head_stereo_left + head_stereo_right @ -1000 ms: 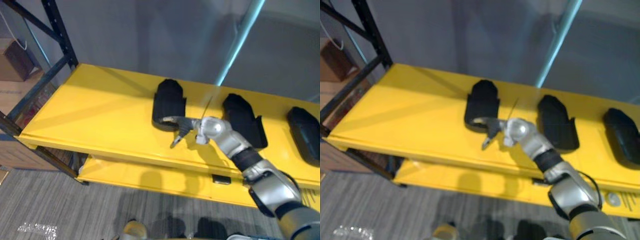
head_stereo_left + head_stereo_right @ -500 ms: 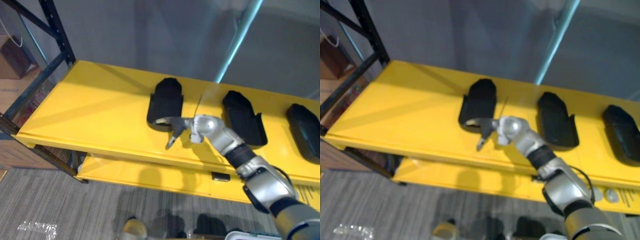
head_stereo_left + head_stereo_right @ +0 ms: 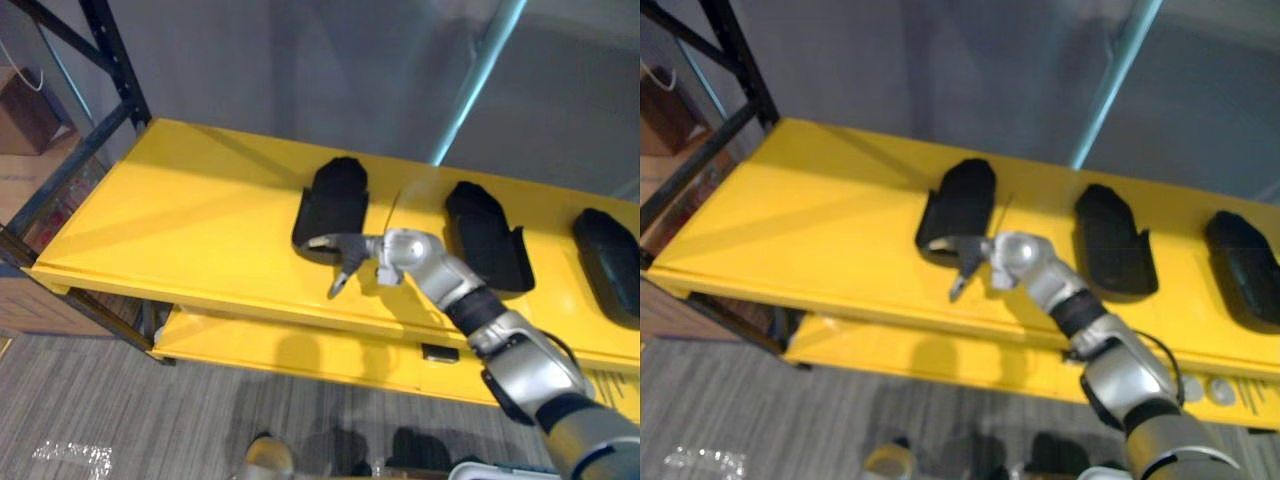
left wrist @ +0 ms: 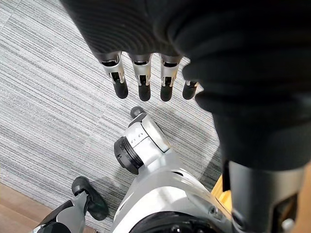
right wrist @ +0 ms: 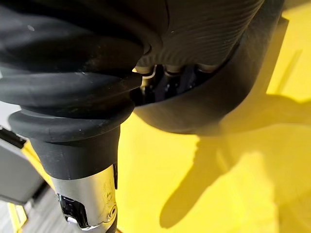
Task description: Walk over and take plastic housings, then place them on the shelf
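Three black plastic housings lie in a row on the yellow shelf (image 3: pixel 180 220): a left one (image 3: pixel 332 200), a middle one (image 3: pixel 482 235) and a right one (image 3: pixel 608 262). My right hand (image 3: pixel 352 250) reaches across the shelf's front part to the near end of the left housing (image 3: pixel 960 200). Its fingers stretch straight along that end and touch it, with the thumb spread toward the shelf edge. In the right wrist view the housing's dark shell (image 5: pixel 214 92) covers most of the fingers. My left hand (image 4: pixel 146 77) hangs over the carpet, fingers straight and holding nothing.
A black rack upright (image 3: pixel 115 60) and brace stand at the shelf's left end, with a cardboard box (image 3: pixel 25 110) beyond. A lower yellow shelf (image 3: pixel 300 355) sits underneath. A teal pole (image 3: pixel 475 85) rises behind the middle housing. Grey carpet (image 3: pixel 120 420) lies in front.
My right hand has slid a little to the left along the shelf. The left housing's near end has swung left with it. The other two housings have not moved.
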`<state>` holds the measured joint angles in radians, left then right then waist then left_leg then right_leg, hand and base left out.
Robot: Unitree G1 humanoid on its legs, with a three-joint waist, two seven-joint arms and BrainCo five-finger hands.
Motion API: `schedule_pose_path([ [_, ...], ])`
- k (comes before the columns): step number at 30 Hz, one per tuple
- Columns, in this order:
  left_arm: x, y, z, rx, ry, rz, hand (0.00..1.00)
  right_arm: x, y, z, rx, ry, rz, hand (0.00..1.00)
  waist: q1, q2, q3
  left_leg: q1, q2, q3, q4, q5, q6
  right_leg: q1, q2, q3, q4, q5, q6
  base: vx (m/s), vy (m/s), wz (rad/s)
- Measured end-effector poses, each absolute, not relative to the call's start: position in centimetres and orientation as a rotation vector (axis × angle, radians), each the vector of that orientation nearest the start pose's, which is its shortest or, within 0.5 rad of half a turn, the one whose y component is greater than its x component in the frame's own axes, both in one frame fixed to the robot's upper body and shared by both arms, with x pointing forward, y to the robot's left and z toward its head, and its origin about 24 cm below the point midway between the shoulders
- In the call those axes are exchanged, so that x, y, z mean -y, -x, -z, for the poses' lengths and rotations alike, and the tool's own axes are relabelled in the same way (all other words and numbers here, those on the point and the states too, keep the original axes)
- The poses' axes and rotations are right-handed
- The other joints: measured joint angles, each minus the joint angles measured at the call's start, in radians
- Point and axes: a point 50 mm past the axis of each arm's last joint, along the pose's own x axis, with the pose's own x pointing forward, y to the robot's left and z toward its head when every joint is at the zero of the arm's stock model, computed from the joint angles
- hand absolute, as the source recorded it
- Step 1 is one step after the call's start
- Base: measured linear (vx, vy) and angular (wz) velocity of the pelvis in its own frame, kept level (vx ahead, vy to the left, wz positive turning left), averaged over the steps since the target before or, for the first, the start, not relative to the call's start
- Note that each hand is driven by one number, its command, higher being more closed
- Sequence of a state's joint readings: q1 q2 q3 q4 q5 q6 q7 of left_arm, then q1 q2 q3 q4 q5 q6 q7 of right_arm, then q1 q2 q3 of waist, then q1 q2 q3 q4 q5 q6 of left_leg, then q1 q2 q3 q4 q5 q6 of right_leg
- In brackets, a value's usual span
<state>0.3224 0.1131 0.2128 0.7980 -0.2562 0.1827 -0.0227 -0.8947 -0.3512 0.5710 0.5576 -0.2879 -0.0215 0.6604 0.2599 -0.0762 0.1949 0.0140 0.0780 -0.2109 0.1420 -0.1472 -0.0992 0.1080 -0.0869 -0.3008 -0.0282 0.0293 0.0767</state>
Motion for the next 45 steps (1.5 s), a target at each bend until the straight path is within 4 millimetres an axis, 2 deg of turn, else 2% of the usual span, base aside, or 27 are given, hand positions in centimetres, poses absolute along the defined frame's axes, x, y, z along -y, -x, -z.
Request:
schedule_pose_path([
  [17, -23.0, -3.1, 15.5, -1.217, 0.250, -0.443, 0.00, 6.3, -36.0, -13.0, 0.029, 1.126, -1.005, 0.00, 0.000, -0.016, -0.002, 0.002, 0.001, 0.004, -0.002, 0.000, 0.000, 0.000, 0.000, 0.002, 0.000, 0.001, 0.000, 0.00, 0.000, 0.00],
  [20, -23.1, -3.1, 15.5, -1.214, 0.245, -0.447, 0.00, 6.2, -35.9, -12.4, 0.108, 1.161, -0.920, 0.00, -0.001, -0.023, 0.001, 0.002, 0.002, 0.005, -0.002, 0.000, 0.000, 0.000, 0.000, 0.002, 0.000, 0.001, 0.000, 0.00, 0.000, 0.00],
  [21, -23.2, -3.1, 15.5, -1.211, 0.242, -0.449, 0.00, 6.3, -35.9, -12.3, 0.183, 1.176, -0.830, 0.00, -0.001, -0.029, 0.005, 0.002, 0.004, 0.006, -0.002, 0.000, 0.000, -0.001, 0.001, 0.002, 0.000, 0.001, -0.001, 0.00, 0.000, 0.00],
  [23, -23.2, -2.9, 15.5, -1.222, 0.243, -0.450, 0.00, 6.3, -35.7, -13.6, 0.344, 1.158, -0.681, 0.00, -0.002, -0.036, 0.008, 0.003, 0.005, 0.012, -0.002, 0.000, 0.000, -0.004, 0.002, 0.006, 0.000, 0.002, -0.001, 0.00, 0.000, -0.07],
  [25, -23.1, -2.6, 15.7, -1.229, 0.252, -0.449, 0.00, 7.0, -34.7, -18.7, 0.694, 1.057, -0.330, 0.00, -0.007, -0.037, 0.009, 0.006, 0.006, 0.032, -0.002, 0.000, 0.000, -0.009, 0.002, 0.020, -0.001, 0.004, 0.000, 0.00, 0.018, -0.15],
  [26, -23.1, -2.5, 15.7, -1.226, 0.251, -0.451, 0.00, 7.4, -34.2, -20.3, 0.783, 1.009, -0.239, 0.00, -0.011, -0.037, 0.009, 0.006, 0.006, 0.036, -0.002, 0.000, 0.000, -0.012, 0.002, 0.024, -0.001, 0.005, 0.000, 0.02, 0.044, -0.19],
  [27, -23.0, -2.3, 15.7, -1.229, 0.242, -0.446, 0.00, 8.5, -32.8, -23.5, 0.943, 0.899, -0.067, 0.00, -0.024, -0.038, 0.008, 0.013, 0.006, 0.049, -0.002, 0.000, 0.000, -0.017, 0.001, 0.033, -0.001, 0.007, 0.000, 0.02, 0.052, -0.25],
  [28, -23.1, -1.9, 15.8, -1.237, 0.230, -0.445, 0.00, 9.6, -31.3, -25.8, 1.064, 0.803, 0.064, 0.00, -0.039, -0.038, 0.008, 0.022, 0.005, 0.063, -0.001, 0.000, 0.000, -0.016, 0.000, 0.048, 0.001, 0.008, 0.000, 0.01, 0.047, -0.32],
  [29, -23.2, -1.7, 15.8, -1.237, 0.229, -0.446, 0.00, 10.4, -30.2, -26.9, 1.134, 0.742, 0.141, 0.00, -0.054, -0.041, 0.006, 0.028, 0.006, 0.085, 0.001, 0.000, 0.000, -0.015, -0.001, 0.058, 0.002, 0.009, 0.001, -0.01, 0.047, -0.34],
  [31, -23.3, -1.3, 15.8, -1.244, 0.214, -0.441, 0.00, 11.8, -28.6, -27.6, 1.191, 0.636, 0.215, 0.00, -0.078, -0.042, 0.004, 0.043, 0.007, 0.107, 0.001, -0.002, 0.001, -0.011, -0.001, 0.075, 0.002, 0.011, 0.001, -0.02, 0.041, -0.33],
  [32, -23.6, -1.1, 15.8, -1.241, 0.200, -0.448, 0.00, 13.4, -27.6, -27.2, 1.175, 0.538, 0.253, 0.00, -0.103, -0.042, 0.004, 0.057, 0.010, 0.124, 0.002, -0.008, 0.005, -0.006, 0.001, 0.091, 0.002, 0.014, 0.001, -0.05, 0.032, -0.34],
  [34, -23.7, -0.9, 15.8, -1.239, 0.170, -0.435, 0.00, 15.8, -27.0, -25.5, 1.090, 0.455, 0.310, 0.00, -0.122, -0.040, -0.007, 0.058, 0.016, 0.154, 0.007, -0.024, 0.007, -0.014, 0.005, 0.119, 0.001, 0.014, 0.001, -0.07, 0.038, -0.49],
  [35, -23.9, -0.8, 15.7, -1.238, 0.157, -0.434, 0.00, 17.6, -26.8, -24.0, 1.016, 0.407, 0.351, 0.00, -0.134, -0.035, -0.014, 0.056, 0.018, 0.179, 0.009, -0.029, 0.009, -0.029, 0.008, 0.144, -0.001, 0.017, -0.003, -0.06, 0.043, -0.55],
  [38, -24.1, -0.5, 15.7, -1.248, 0.123, -0.418, 0.00, 21.2, -25.8, -21.2, 0.885, 0.393, 0.476, 0.00, -0.166, -0.033, -0.023, 0.058, 0.018, 0.221, 0.010, -0.034, 0.012, -0.051, 0.009, 0.184, -0.001, 0.030, -0.005, -0.04, 0.045, -0.49],
  [40, -24.1, -0.2, 15.8, -1.260, 0.112, -0.410, 0.00, 25.0, -23.8, -18.0, 0.735, 0.389, 0.611, 0.00, -0.201, -0.024, -0.040, 0.058, 0.018, 0.269, 0.014, -0.039, 0.013, -0.081, 0.011, 0.228, -0.002, 0.045, 0.002, 0.00, 0.048, -0.54],
  [41, -24.1, -0.1, 15.8, -1.262, 0.110, -0.409, 0.00, 25.8, -23.2, -17.1, 0.695, 0.379, 0.640, 0.00, -0.215, -0.019, -0.043, 0.060, 0.018, 0.277, 0.015, -0.041, 0.012, -0.087, 0.011, 0.238, -0.002, 0.049, 0.006, 0.03, 0.053, -0.52],
  [43, -23.7, 0.1, 15.9, -1.277, 0.084, -0.375, 0.00, 28.8, -20.5, -13.5, 0.519, 0.318, 0.767, 0.00, -0.261, 0.008, -0.054, 0.076, 0.025, 0.335, 0.016, -0.056, 0.011, -0.106, 0.023, 0.296, -0.001, 0.062, 0.007, 0.04, 0.055, -0.69],
  [45, -23.6, 0.1, 15.9, -1.284, 0.058, -0.343, 0.00, 30.7, -18.3, -11.2, 0.402, 0.297, 0.857, 0.00, -0.293, 0.027, -0.057, 0.097, 0.036, 0.390, 0.025, -0.076, 0.008, -0.114, 0.037, 0.351, 0.000, 0.068, 0.007, 0.03, 0.051, -0.93],
])
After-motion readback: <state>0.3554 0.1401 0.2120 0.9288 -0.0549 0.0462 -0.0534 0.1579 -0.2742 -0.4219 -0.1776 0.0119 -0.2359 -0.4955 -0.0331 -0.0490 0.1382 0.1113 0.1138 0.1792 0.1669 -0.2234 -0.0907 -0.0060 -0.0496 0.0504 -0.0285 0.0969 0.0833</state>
